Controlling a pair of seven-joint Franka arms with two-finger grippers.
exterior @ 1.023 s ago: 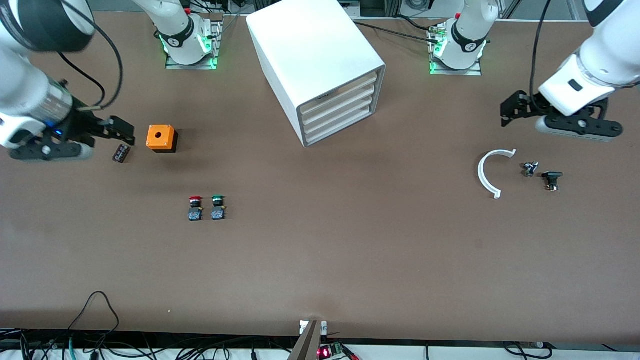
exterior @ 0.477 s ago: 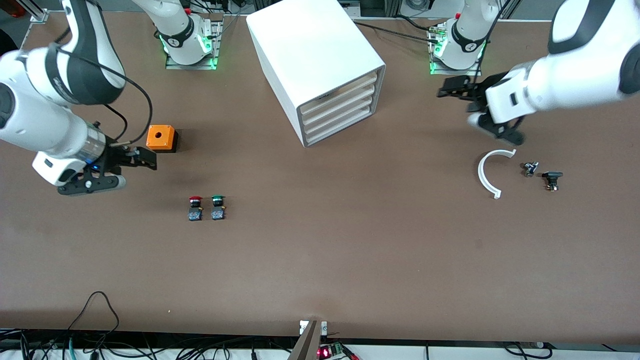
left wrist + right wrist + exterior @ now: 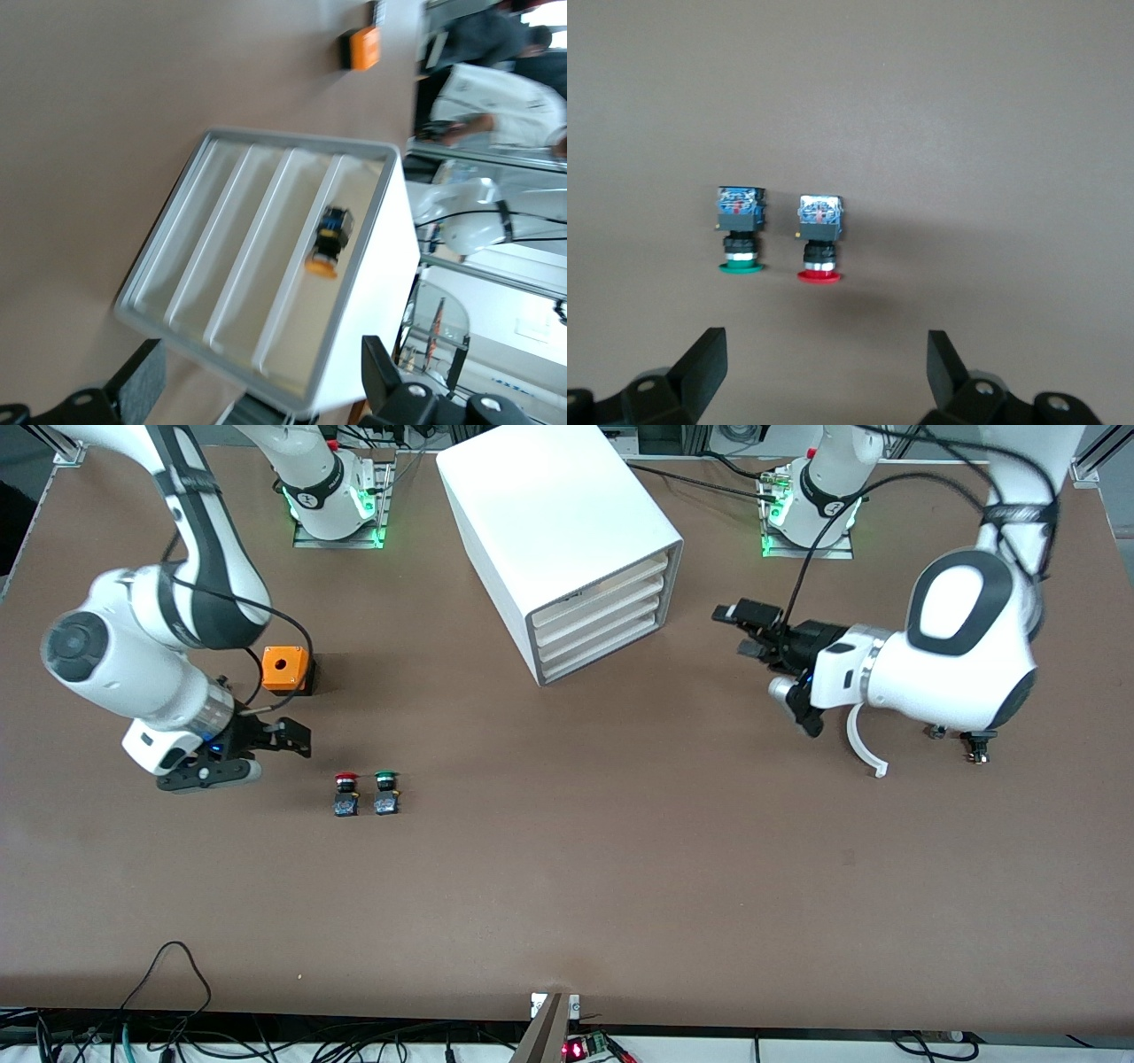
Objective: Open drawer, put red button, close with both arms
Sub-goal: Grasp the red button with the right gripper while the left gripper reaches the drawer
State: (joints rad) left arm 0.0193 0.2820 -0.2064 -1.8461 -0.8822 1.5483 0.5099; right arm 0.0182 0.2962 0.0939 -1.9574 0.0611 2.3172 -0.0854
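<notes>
The red button [image 3: 345,792] stands on the table beside its green-capped twin [image 3: 385,791], nearer the front camera than the white cabinet [image 3: 549,505]. The cabinet's four drawers [image 3: 602,624] are all shut. My right gripper [image 3: 297,741] is open and empty, well above the table beside the red button, toward the right arm's end. In the right wrist view the red button [image 3: 819,237] and the green one [image 3: 741,232] lie ahead of the open gripper [image 3: 824,367]. My left gripper [image 3: 744,631] is open and empty and points at the drawer fronts [image 3: 266,266]; the left wrist view shows it open [image 3: 261,390].
An orange box [image 3: 285,670] sits near the right arm. A small button-like thing with an orange cap [image 3: 328,243] shows at the top drawer. A white arc piece [image 3: 864,740] and a small black part [image 3: 977,744] lie under the left arm.
Both arms swung inward. The right gripper moved down toward the two buttons. The left gripper moved from over the arc piece toward the cabinet's front. Both stayed open.
</notes>
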